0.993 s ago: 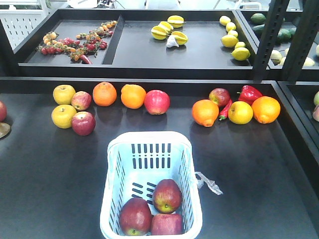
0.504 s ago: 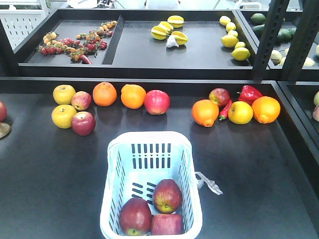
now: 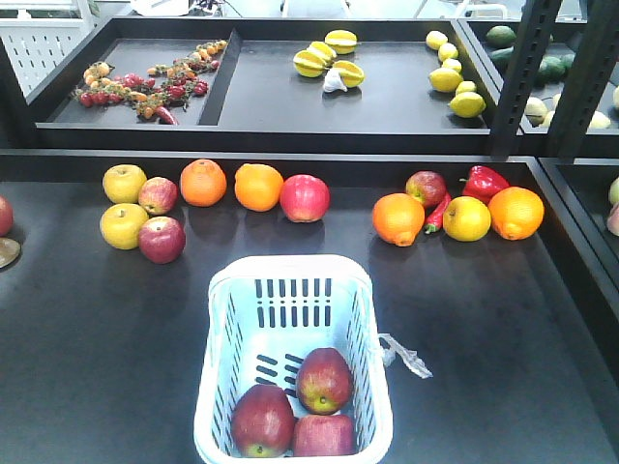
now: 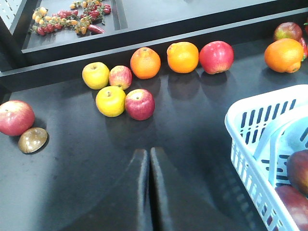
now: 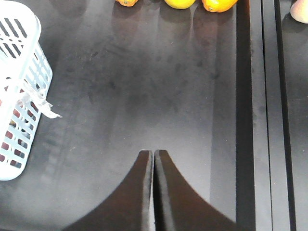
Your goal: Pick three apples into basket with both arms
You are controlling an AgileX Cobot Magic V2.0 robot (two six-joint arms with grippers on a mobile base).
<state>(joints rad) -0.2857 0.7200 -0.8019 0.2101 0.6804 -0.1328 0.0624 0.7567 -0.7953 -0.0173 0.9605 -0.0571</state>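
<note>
Apples point(image 3: 295, 411) lie in the basket point(image 3: 290, 275) on the dark table point(image 3: 484, 329).

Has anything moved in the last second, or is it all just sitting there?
Nothing visibly changed. The three apples lie in the basket as before, and the loose fruit on the table sits where it was. Neither arm shows in the front view.

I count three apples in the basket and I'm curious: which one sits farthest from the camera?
The apple lying toward the middle of the basket, up and right of the other two. Those two apples lie side by side against the near wall.
</note>
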